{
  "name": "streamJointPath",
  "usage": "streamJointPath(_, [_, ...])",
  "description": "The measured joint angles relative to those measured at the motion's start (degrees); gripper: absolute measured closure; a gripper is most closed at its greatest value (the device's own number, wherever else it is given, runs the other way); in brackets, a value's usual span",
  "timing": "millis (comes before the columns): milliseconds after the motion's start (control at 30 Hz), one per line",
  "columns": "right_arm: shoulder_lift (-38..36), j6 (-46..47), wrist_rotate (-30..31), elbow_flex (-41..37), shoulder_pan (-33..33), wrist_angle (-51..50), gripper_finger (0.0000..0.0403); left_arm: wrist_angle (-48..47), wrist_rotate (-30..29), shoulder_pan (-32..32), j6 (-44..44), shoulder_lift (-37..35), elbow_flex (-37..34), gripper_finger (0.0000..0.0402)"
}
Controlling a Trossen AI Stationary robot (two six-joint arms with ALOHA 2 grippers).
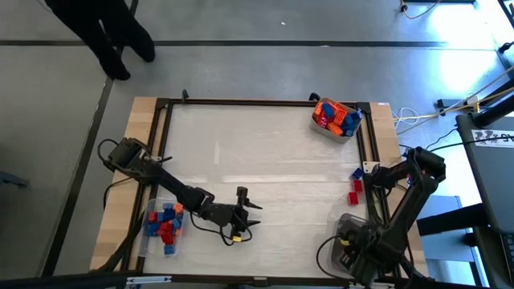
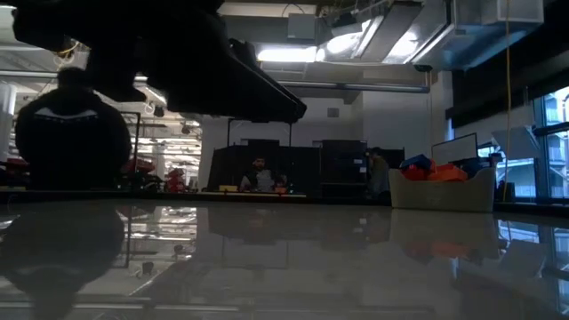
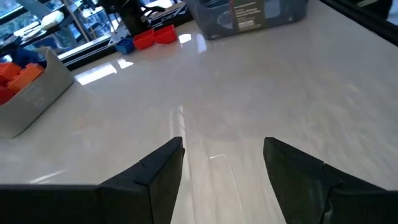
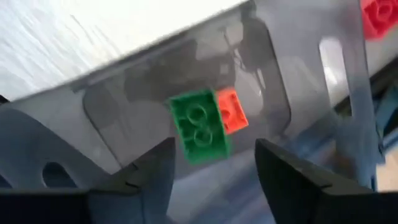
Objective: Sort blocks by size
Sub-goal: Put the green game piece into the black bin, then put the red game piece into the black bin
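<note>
In the low view, the left side is blocked by a dark arm (image 2: 151, 53) seen only in silhouette, and the bricks heaped in the far tub (image 2: 442, 188) are too dim for their sizes to be told. From above, the right gripper is hidden beneath its own arm (image 1: 377, 241). In the right wrist view, a green brick (image 4: 200, 126) and an orange brick (image 4: 234, 111) are blurred, and a red brick (image 4: 379, 15) is cut off at the edge.

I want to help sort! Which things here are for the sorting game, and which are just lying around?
For the sorting:
- green block and orange block under the right pincer
- blocks in the far tub
- blocks in the near-left tub
- loose blocks by the right edge

Just lying about:
- cables beside the table
</note>
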Motion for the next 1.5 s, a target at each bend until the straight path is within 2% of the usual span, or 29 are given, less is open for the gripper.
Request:
streamJointPath(200, [-2.0,0.1,-6.2,0.0,-2.0,-0.4,0.0140,-0.1,0.0,0.5,-0.5,0.0,0.0,0.0192])
streamJointPath(300, [-3.8,-0.7,-6.2,0.0,-4.3,-1.0,0.0127,0.0,0.0,0.5,-0.1,0.0,0.0,0.0192])
streamJointPath(433, [-6.2,-1.7,-2.1,0.1,-7.8,-4.7,0.0124,0.0,0.0,0.5,-0.2,0.0,0.0,0.0192])
streamJointPath(667, [-7.3,-1.8,4.1,0.0,-14.7,-16.7,0.0132,-0.2,0.0,0.5,-0.1,0.0,0.0,0.0192])
streamJointPath(800, [-7.3,-4.1,5.7,-1.9,-19.6,-18.0,0.0134,-0.2,0.0,0.4,-0.1,0.0,0.0,0.0192])
streamJointPath(1200, [-7.2,-14.7,1.1,-16.5,-30.7,-16.7,0.0134,-0.5,0.0,0.5,-0.1,0.0,0.0,0.0192])
streamJointPath(1500, [-11.5,-13.5,-1.6,-27.4,-33.6,-0.6,0.0134,-0.6,0.0,0.4,-0.2,0.0,0.0,0.0192])
